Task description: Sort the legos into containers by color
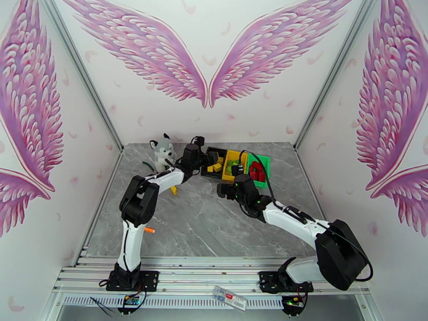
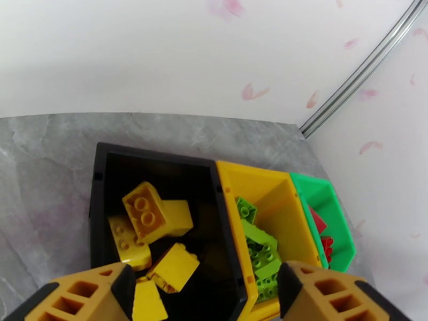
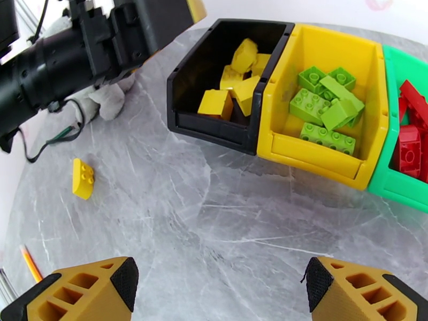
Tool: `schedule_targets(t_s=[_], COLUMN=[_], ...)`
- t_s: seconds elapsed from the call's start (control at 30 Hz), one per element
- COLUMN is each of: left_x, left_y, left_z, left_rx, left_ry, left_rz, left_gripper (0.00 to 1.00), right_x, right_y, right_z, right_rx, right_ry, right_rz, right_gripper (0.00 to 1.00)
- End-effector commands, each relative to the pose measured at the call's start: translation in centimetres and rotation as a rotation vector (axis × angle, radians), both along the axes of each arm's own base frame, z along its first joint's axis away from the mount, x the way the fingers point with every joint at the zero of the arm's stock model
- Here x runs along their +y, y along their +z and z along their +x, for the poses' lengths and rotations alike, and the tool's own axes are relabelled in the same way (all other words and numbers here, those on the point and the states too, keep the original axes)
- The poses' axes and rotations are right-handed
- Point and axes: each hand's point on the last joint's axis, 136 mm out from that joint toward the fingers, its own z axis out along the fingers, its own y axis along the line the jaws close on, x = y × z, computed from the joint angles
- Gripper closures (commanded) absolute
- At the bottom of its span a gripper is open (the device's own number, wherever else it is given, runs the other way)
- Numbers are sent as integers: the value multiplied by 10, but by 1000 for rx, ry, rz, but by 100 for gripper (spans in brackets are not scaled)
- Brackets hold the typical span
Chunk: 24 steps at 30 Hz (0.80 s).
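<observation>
The left gripper [image 2: 206, 298] hangs spread and empty over the black bin [image 2: 101, 172], which holds yellow legos [image 2: 147, 212]. Joined on its right, the yellow bin [image 2: 278, 193] holds light green legos [image 2: 259, 252] and the green bin [image 2: 331, 199] holds red legos [image 3: 409, 148]. The right gripper [image 3: 222, 284], also spread with nothing between its fingers, hovers over the grey table [image 3: 214, 209] on the near side of the bins. A lone yellow lego [image 3: 83, 178] lies left of the black bin, with an orange marker [image 3: 31, 263] nearer.

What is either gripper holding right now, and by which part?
Nothing is held. The left gripper is open over the black bin; the right gripper is open above the table.
</observation>
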Motion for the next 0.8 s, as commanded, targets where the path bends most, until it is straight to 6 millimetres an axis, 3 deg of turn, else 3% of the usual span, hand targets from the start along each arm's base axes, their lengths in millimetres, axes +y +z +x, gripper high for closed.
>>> schedule_targets(t_s=[0.0, 0.2, 0.5, 0.6, 0.77], left_x=[18, 71, 154, 174, 194], left_y=[40, 22, -10, -26, -56], left_z=[-21, -59, -104, -114, -122], left_rx=[-98, -71, 30, 80, 162], left_ry=[66, 214, 432, 476, 506], left_rz=[81, 223, 386, 394, 390], left_gripper=[25, 24, 25, 27, 32], right_x=[5, 30, 88, 106, 116], right_y=[2, -7, -23, -25, -32], right_z=[5, 14, 25, 27, 29], right_rx=[-10, 19, 69, 70, 86], right_ry=[17, 82, 199, 230, 239], right_rz=[19, 39, 9, -11, -31], right_gripper=[12, 15, 22, 22, 21])
